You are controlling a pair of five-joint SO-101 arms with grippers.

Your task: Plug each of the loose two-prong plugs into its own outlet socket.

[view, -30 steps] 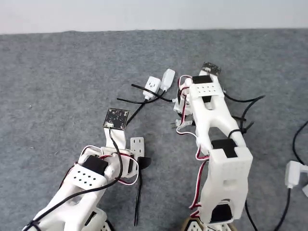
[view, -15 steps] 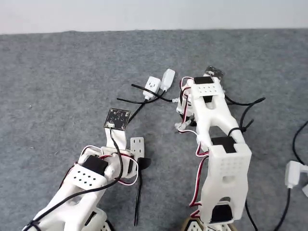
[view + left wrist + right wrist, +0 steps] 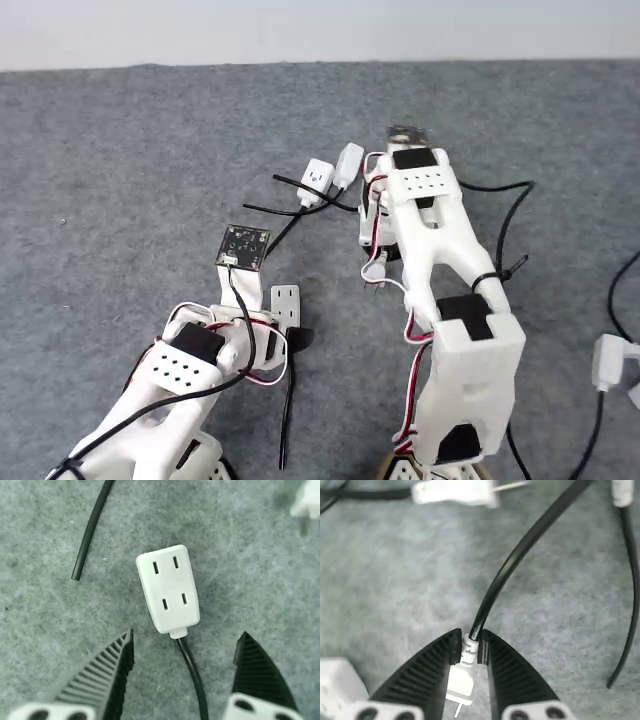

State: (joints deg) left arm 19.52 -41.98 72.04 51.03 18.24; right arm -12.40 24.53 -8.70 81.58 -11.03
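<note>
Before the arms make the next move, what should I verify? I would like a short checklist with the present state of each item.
1. The right end effector grips a plug: ok, it is shut on the plug's neck.
2. The held plug's prongs face a socket: not ok, they point back toward the wrist.
3. The outlet has free slots: ok, all four are empty.
4. The left end effector steadies the outlet: not ok, it is open and not touching it.
5. The cord of the held plug has enough slack: cannot tell.
</note>
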